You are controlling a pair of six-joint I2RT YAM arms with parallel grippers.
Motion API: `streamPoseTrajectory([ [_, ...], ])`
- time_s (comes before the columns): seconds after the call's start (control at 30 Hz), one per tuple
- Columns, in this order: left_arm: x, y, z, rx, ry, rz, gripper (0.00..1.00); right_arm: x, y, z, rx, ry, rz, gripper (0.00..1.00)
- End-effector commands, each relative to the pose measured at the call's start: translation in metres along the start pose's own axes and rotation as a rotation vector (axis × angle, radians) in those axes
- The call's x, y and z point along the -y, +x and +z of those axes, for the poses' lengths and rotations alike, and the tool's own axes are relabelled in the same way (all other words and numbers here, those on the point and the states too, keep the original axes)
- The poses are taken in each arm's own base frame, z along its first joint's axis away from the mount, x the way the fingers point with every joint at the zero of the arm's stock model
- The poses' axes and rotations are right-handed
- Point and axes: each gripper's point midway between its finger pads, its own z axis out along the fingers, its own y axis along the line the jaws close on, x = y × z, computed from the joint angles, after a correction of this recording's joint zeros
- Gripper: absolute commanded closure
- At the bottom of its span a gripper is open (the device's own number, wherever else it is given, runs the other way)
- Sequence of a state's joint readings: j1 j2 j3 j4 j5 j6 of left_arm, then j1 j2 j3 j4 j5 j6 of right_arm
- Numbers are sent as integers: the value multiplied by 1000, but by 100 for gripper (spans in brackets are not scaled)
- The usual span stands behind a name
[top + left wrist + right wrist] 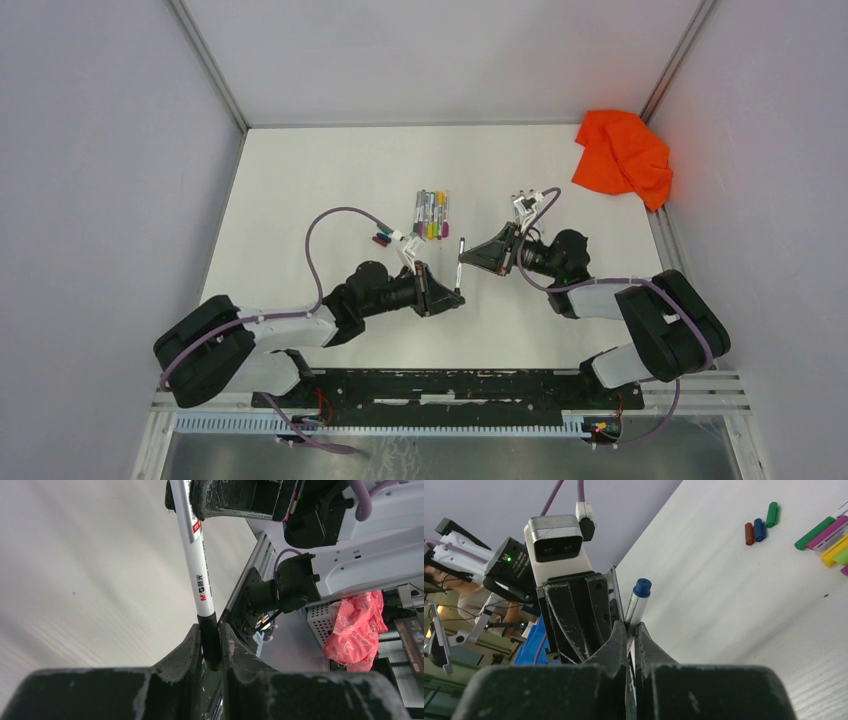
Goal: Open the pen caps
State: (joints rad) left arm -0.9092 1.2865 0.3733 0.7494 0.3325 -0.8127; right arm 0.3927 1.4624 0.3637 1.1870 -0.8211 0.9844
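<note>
One pen point(460, 266) with a white barrel point(196, 565) hangs above the table between both grippers. My left gripper point(456, 293) point(210, 630) is shut on its dark cap point(209, 640) at the lower end. Higher up the barrel, my right gripper point(463, 257) point(630, 627) is shut on it, the fingers pinched tight; the pen's blue end point(642, 587) sticks out free beyond them. The cap still sits against the barrel. The other pens point(432, 213) point(824, 532) lie in a row further back. Three loose pen caps, dark red, blue and green point(381, 239) point(759, 529), lie to their left.
An orange cloth point(623, 152) lies crumpled at the back right corner. Grey walls with metal rails enclose the white table point(300, 200) on three sides. The arms' bases and a black rail point(450, 385) run along the near edge.
</note>
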Motion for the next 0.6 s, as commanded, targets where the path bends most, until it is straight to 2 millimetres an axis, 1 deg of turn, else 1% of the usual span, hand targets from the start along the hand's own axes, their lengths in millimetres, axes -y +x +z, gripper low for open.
streamPoseTrajectory([
  [0.0,60,27,-18,-84,230,105,98,1,-28,-6,160,16,-115,100],
  [0.2,44,36,-11,-81,134,143,98,-12,-22,-10,174,-40,-80,100],
  [0.37,22,45,7,-116,5,188,98,-23,-12,-1,146,-81,-72,100],
  [0.4,18,46,11,-120,-22,198,98,-25,-10,2,140,-85,-72,99],
  [0.57,6,40,22,-103,-101,222,98,-27,-2,8,107,-89,-82,85],
])
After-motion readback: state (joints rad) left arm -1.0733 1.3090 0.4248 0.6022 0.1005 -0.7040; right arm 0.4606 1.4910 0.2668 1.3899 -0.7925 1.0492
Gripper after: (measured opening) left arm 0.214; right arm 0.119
